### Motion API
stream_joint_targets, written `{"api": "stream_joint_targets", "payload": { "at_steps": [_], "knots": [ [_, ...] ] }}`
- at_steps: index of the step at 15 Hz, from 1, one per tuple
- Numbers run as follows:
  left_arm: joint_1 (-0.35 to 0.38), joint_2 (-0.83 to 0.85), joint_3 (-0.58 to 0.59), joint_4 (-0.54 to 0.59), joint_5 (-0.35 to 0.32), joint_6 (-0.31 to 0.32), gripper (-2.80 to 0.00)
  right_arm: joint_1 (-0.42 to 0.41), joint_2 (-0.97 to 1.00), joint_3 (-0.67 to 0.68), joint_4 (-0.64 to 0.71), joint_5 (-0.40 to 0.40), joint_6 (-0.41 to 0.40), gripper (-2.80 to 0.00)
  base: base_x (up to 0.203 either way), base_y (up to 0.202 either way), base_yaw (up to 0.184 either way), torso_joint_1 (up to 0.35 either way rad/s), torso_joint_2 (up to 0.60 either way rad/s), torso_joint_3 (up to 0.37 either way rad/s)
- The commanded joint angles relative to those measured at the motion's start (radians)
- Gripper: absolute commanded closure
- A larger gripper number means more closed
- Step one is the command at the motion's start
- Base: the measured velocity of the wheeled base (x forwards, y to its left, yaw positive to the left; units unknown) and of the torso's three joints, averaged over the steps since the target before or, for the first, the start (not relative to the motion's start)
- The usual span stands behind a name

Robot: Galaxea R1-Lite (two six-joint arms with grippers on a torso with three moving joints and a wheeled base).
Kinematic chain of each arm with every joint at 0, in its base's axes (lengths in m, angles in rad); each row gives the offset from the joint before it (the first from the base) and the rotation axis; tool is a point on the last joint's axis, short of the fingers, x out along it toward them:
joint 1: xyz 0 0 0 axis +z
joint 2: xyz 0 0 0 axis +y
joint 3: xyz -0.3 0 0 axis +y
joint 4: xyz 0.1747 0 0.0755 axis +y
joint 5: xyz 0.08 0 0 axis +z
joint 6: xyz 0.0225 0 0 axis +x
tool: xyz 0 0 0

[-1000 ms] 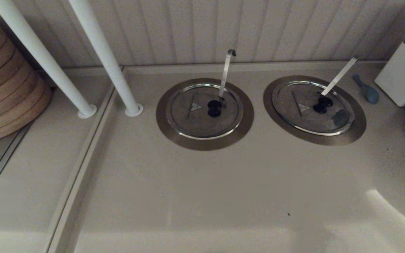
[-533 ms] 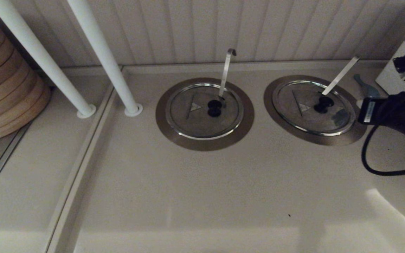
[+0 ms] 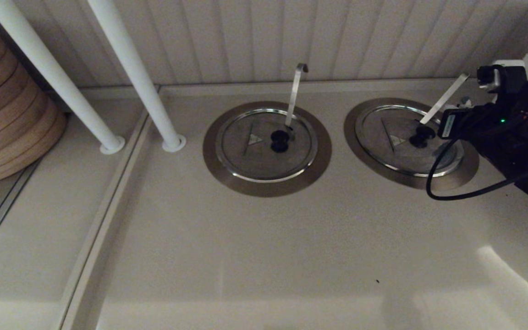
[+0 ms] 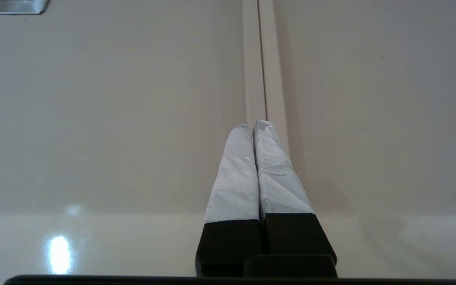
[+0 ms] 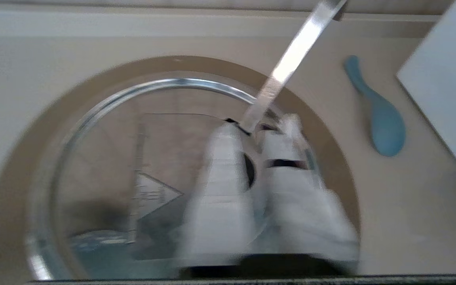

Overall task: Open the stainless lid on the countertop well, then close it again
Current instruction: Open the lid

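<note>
Approach phase: my right gripper (image 5: 253, 166) hangs over the stainless lid (image 3: 397, 146), fingers slightly parted and holding nothing, straddling the black knob (image 3: 420, 136) from above. No contact that I can confirm; the wrist view is smeared.

Lid sits flat in the countertop well (image 3: 365, 151), far right of the counter, fully seated inside the dull collar. Task not started in effect: lid is on.

To do this well, as I judge it: centre on the knob, not on the ladle handle (image 3: 442, 98), which slants up and to the far right from just beside the knob. Keep both fingers clear of that handle, drop, close on the knob neck, then lift straight so the lid slot does not snag the handle.

My left gripper (image 4: 255, 130) is parked over bare counter on the near left, fingers pressed together, empty.

Contents: well interior hidden by the lid, only the ladle handle shows. Twin well (image 3: 264, 188) to the left is covered too, with an upright hooked handle (image 3: 295, 94). Blue spoon (image 5: 382, 118) lies loose on the counter, just right of my well.
</note>
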State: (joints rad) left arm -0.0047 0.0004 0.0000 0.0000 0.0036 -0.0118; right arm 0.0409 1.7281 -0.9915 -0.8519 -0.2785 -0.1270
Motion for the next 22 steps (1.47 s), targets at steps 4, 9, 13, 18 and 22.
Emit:
{"api": "stream_joint_targets", "payload": {
  "at_steps": [4, 9, 13, 18, 22],
  "knots": [
    [0.000, 0.001, 0.000, 0.000, 0.001, 0.000, 0.00, -0.057, 0.091, -0.050, 0.033, 0.002, 0.019, -2.80, 0.000, 0.000, 0.000, 0.000, 0.00, 0.000],
    [0.000, 0.001, 0.000, 0.000, -0.001, 0.000, 0.00, -0.039, 0.132, -0.065, 0.036, 0.004, 0.142, -2.80, 0.000, 0.000, 0.000, 0.000, 0.00, 0.000],
    [0.000, 0.001, 0.000, 0.000, -0.001, 0.000, 0.00, -0.041, 0.151, -0.082, 0.029, 0.048, 0.230, -2.80, 0.000, 0.000, 0.000, 0.000, 0.00, 0.000],
    [0.000, 0.001, 0.000, 0.000, -0.001, 0.000, 0.00, -0.073, 0.207, -0.121, 0.024, 0.076, 0.264, -2.80, 0.000, 0.000, 0.000, 0.000, 0.00, 0.000],
    [0.000, 0.001, 0.000, 0.000, 0.000, 0.000, 0.00, -0.073, 0.262, -0.152, 0.022, 0.076, 0.306, -2.80, 0.000, 0.000, 0.000, 0.000, 0.00, 0.000]
  ]
}}
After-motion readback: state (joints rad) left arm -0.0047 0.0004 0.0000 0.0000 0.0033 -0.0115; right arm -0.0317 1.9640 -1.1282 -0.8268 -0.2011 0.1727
